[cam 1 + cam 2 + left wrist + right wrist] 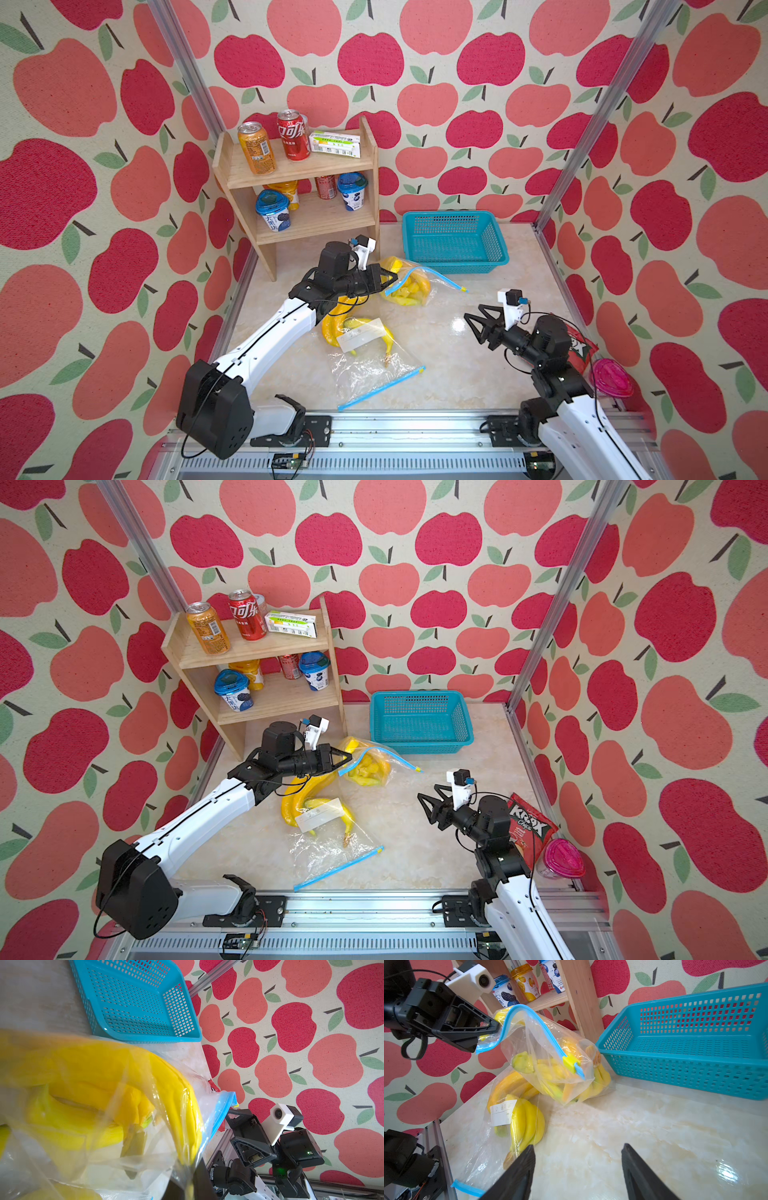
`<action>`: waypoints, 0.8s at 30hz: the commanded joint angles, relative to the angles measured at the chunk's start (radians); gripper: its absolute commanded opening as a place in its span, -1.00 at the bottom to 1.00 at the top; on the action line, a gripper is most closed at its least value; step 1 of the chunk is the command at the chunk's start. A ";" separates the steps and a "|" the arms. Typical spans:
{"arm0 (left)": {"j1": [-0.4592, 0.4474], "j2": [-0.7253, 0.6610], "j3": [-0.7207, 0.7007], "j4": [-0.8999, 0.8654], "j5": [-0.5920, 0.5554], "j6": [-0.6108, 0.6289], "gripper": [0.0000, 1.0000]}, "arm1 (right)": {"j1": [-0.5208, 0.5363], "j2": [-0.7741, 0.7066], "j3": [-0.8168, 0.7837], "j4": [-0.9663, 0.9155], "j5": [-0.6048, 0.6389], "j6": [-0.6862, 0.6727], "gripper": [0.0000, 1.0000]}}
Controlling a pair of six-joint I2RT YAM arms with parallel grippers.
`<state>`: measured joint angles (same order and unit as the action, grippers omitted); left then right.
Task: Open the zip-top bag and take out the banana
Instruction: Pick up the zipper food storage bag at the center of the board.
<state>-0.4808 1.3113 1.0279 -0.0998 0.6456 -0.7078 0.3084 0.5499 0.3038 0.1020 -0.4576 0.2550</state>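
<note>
Zip-top bag (548, 1053), bananas (556, 1082) inside, rests on the surface (654, 1122) by the basket (685, 1059), my left end effector (497, 1026) clamped on its blue strip (542, 1028) (propping the mouth, I'd say) while my right end effector (577, 1147) hangs apart.

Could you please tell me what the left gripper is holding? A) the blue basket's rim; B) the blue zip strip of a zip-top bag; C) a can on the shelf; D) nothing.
B: the left gripper is shut on the blue zip strip of the zip-top bag beside the basket.
</note>
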 commanded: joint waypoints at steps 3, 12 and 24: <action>0.014 0.000 0.006 0.111 0.073 -0.048 -0.88 | 0.020 0.184 -0.010 0.282 0.034 -0.085 0.41; 0.030 0.001 -0.012 0.143 0.107 -0.071 -0.88 | -0.077 0.408 -0.024 0.654 -0.079 -0.021 0.27; 0.050 0.011 -0.020 0.193 0.139 -0.126 -0.90 | -0.034 0.403 0.071 0.619 -0.174 -0.084 0.30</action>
<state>-0.4351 1.3186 1.0065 0.0128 0.7498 -0.8230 0.2607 0.9596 0.3466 0.6968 -0.5907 0.1982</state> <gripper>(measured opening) 0.080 0.650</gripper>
